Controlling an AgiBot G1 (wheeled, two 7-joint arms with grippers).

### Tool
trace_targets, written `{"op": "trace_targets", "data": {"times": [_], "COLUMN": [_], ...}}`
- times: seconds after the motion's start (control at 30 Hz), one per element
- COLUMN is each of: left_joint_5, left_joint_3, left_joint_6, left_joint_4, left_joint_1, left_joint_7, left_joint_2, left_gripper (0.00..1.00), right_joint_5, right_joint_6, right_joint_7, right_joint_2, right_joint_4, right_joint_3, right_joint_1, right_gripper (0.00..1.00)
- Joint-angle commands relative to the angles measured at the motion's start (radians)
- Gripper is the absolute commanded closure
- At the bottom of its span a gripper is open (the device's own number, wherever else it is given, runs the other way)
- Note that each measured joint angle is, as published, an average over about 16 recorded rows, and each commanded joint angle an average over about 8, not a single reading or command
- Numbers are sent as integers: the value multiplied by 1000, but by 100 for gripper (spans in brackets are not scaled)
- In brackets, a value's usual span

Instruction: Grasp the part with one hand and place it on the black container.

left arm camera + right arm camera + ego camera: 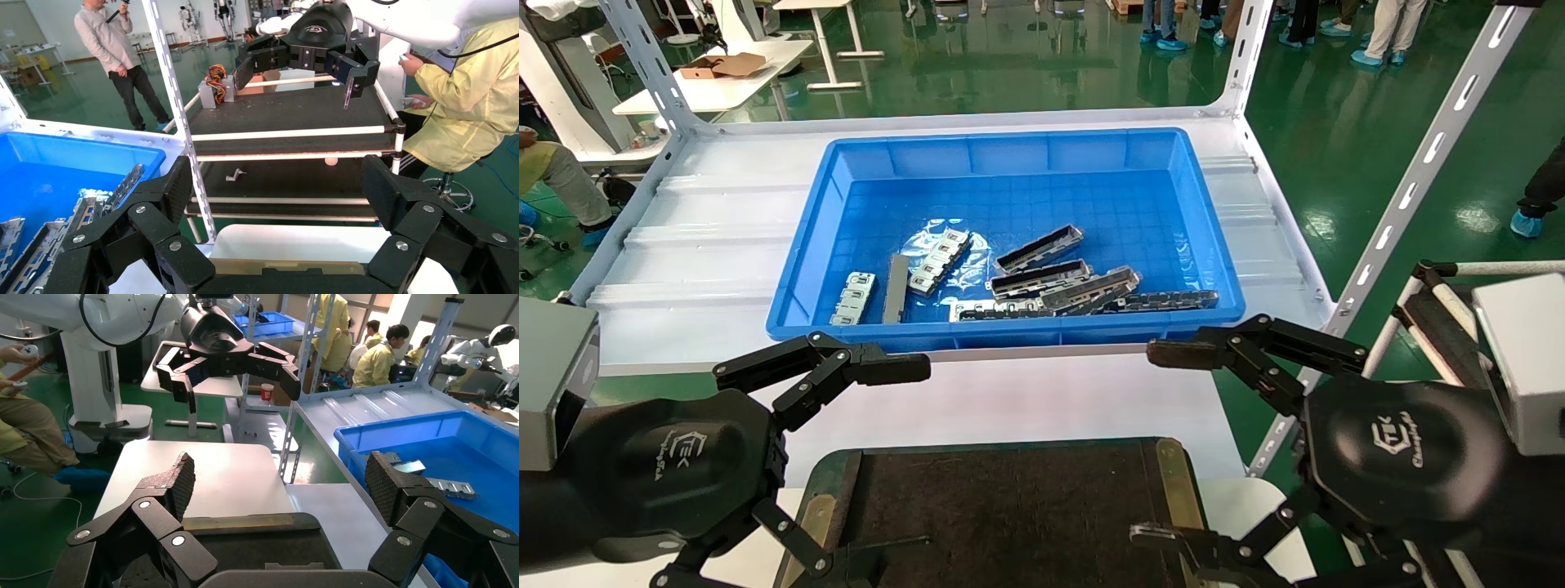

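You are looking down at a white shelf point(723, 245) with metal posts, and a shiny green floor point(1336, 122) lies all around it. People in blue shoe covers stand far back on that floor. A blue bin point(1009, 151) sits on the shelf, and a few metal pieces lie in a heap near its front wall. The part point(1169, 301) is one of them, a long thin strip lying flat at the front right of the bin, touching other pieces. The black container point(1009, 506) sits low and near you, in front of the shelf, with nothing from the bin on it. Your left gripper point(878, 465) hangs over the left edge of the black container, with its fingers spread wide and holding nothing. Your right gripper point(1164, 445) hangs over the right edge, also spread wide and holding nothing. Both are apart from the bin.
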Motion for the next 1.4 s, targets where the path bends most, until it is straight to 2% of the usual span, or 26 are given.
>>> {"op": "trace_targets", "data": {"times": [0.03,0.47,0.83,1.1,1.4], "left_joint_5": [0,2,38,113,232], "left_joint_3": [0,1,17,43,95], "left_joint_6": [0,-7,-51,-128,-226], "left_joint_4": [0,4,17,50,151], "left_joint_1": [0,-1,-22,-72,-161], "left_joint_7": [0,-1,-3,-2,7], "left_joint_2": [0,4,41,98,200], "left_gripper": [0,0,0,0,0], "right_joint_5": [0,0,0,0,0], "right_joint_6": [0,0,0,0,0], "right_joint_7": [0,0,0,0,0], "right_joint_2": [0,0,0,0,0], "right_joint_4": [0,0,-1,-1,-1], "right_joint_3": [0,0,0,0,-1], "right_joint_1": [0,0,0,0,0], "right_gripper": [0,0,0,0,0]}}
